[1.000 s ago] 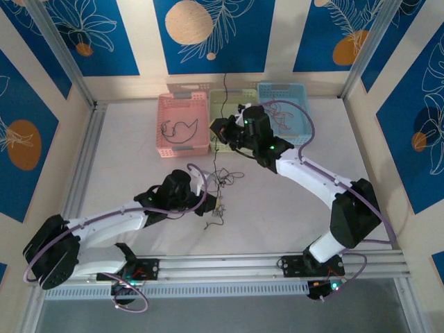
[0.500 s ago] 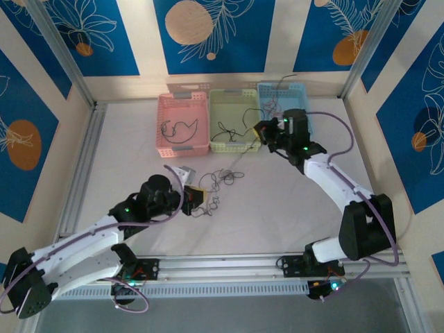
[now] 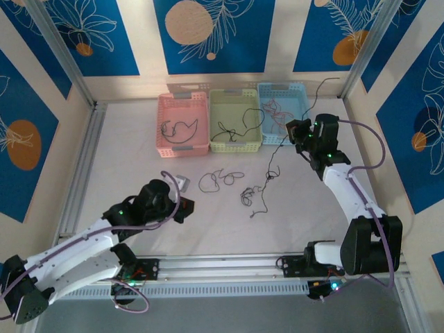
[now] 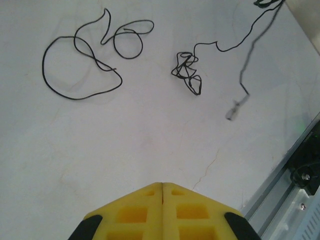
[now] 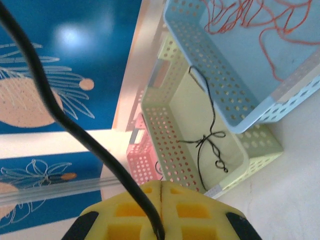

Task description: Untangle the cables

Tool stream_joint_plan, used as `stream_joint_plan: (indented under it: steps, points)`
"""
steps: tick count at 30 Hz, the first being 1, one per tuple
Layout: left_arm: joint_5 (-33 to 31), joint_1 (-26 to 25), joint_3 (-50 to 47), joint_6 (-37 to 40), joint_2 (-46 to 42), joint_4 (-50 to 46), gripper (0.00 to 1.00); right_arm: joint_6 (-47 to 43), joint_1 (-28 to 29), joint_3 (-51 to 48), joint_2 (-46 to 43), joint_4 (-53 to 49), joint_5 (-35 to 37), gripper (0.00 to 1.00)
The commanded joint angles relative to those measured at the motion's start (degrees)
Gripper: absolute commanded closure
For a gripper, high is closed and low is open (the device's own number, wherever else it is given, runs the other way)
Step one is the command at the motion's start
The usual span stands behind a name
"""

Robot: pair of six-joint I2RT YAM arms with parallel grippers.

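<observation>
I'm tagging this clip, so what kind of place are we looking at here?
Most likely a robot lab test cell: a white table framed by aluminium rails, printed blue backdrop panels around it, and a pink basket, green basket and blue basket lined up at its far edge.

Your left arm (image 3: 83, 239) lies low, reaching forward and to the right from its base. The left gripper (image 3: 184, 207) points the same way. In the left wrist view its yellow pads (image 4: 145, 212) meet with no gap and nothing between them. Your right arm (image 3: 354, 198) stretches far forward with the wrist raised. The right gripper (image 3: 295, 130) is turned left, its pads (image 5: 192, 210) pinched together on a black cable (image 5: 55, 115).
</observation>
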Motion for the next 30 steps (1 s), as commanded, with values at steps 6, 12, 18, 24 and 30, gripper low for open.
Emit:
stream_joint_plan:
  steps: [6, 12, 18, 24, 30]
  points:
    - [9.9, -0.56, 6.21, 0.34, 12.59, 14.47, 0.51, 3.99, 7.78, 1.79, -2.39, -1.69, 4.55, 1.0]
    - [13.37, -1.23, 10.43, 2.56, 21.76, 19.24, 0.38, 5.41, 10.02, 3.53, -1.53, -2.12, 4.44, 1.0]
    - [14.42, -1.38, 15.75, 6.15, 26.54, 16.52, 0.37, 4.73, 10.84, 4.29, -1.91, -3.28, 4.27, 1.0]
    - [11.01, -1.21, 15.51, 11.1, 26.52, 15.35, 0.37, 2.44, 7.92, 6.07, -1.72, -2.85, -4.8, 1.0]
    - [6.64, -0.94, 13.74, 13.92, 26.36, 16.24, 0.39, 0.51, 3.84, 7.82, -1.76, -2.03, -16.19, 1.0]
